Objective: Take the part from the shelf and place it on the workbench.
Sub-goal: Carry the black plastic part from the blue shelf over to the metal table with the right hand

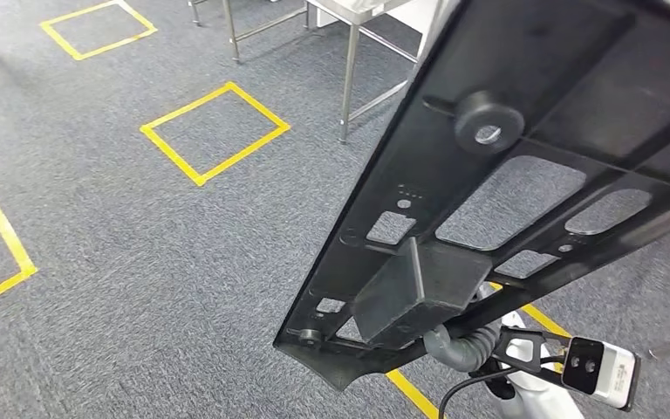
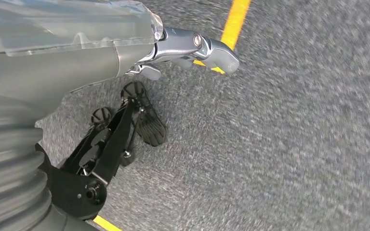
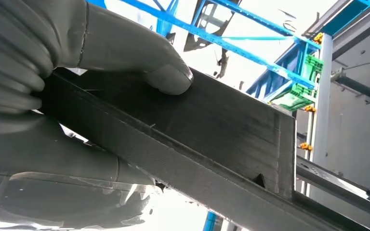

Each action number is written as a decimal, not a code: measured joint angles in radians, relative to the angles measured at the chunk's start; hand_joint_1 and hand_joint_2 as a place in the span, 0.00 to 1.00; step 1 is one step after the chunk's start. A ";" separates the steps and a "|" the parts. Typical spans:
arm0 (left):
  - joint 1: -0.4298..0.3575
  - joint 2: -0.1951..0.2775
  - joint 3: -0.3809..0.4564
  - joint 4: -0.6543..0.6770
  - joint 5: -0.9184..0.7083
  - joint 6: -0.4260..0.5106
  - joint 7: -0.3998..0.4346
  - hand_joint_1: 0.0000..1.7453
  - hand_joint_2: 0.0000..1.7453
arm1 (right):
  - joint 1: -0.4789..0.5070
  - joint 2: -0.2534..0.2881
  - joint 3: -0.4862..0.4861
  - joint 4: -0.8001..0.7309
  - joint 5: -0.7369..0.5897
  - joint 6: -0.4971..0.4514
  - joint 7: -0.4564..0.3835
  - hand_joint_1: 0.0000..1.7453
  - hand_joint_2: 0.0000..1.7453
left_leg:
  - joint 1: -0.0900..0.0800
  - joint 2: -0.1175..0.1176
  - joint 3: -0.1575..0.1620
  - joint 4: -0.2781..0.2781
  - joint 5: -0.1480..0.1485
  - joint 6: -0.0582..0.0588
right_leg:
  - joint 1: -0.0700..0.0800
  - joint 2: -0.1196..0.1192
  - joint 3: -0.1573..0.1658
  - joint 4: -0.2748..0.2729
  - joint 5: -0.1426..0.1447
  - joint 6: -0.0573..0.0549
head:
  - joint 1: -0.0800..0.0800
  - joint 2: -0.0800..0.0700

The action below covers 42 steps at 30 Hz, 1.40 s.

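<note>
Black part (image 1: 523, 175) gripped by right hand (image 3: 53, 72) fingers (image 3: 166, 77); left hand (image 2: 139, 62) hangs empty, fingers apart.

1 black part (image 1: 523, 175), 4 yellow floor squares (image 1: 215, 132)

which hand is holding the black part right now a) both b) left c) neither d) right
d: in the right wrist view the right hand grips the black part, its thumb pressed on it, while the left hand hangs over the carpet holding nothing.

Long black plastic part (image 1: 523, 166), ribbed with cutout windows and a round boss; held tilted above grey carpet.
</note>
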 joint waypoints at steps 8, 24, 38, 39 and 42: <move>0.002 -0.001 0.000 0.000 0.000 0.006 -0.005 0.00 1.00 | 0.038 -0.013 -0.058 -0.009 -0.007 0.045 0.000 1.00 1.00 | -0.010 0.081 0.018 -0.003 -0.015 -0.001 | 0.011 -0.104 0.021 -0.050 0.052 -0.015 | 0.000 0.000; 0.002 -0.002 0.000 0.000 -0.001 -0.004 -0.006 0.00 1.00 | 0.012 -0.016 -0.071 -0.003 -0.031 0.051 0.000 1.00 1.00 | -0.006 -0.023 -0.014 0.038 -0.007 -0.031 | 0.005 0.036 0.062 -0.103 0.057 -0.036 | 0.000 0.000; 0.003 0.002 0.009 0.000 0.000 -0.010 -0.012 0.00 1.00 | -0.029 -0.044 -0.030 0.026 -0.046 -0.015 0.000 1.00 1.00 | -0.008 0.075 0.020 -0.010 -0.010 0.006 | 0.001 -0.085 -0.004 0.000 0.043 -0.005 | 0.000 0.000; 0.002 0.002 0.010 0.000 0.000 -0.010 -0.012 0.00 1.00 | -0.035 -0.044 -0.020 0.026 -0.042 -0.023 0.000 1.00 1.00 | -0.010 0.084 0.024 -0.010 -0.013 0.002 | 0.007 -0.105 0.025 -0.058 0.062 -0.012 | 0.000 0.000; 0.001 0.000 0.011 0.000 0.000 -0.009 -0.011 0.00 1.00 | -0.046 -0.042 0.006 0.028 -0.031 -0.040 0.000 1.00 1.00 | -0.012 0.112 0.033 -0.015 -0.020 -0.013 | 0.021 -0.113 0.044 -0.108 0.067 -0.029 | 0.000 0.000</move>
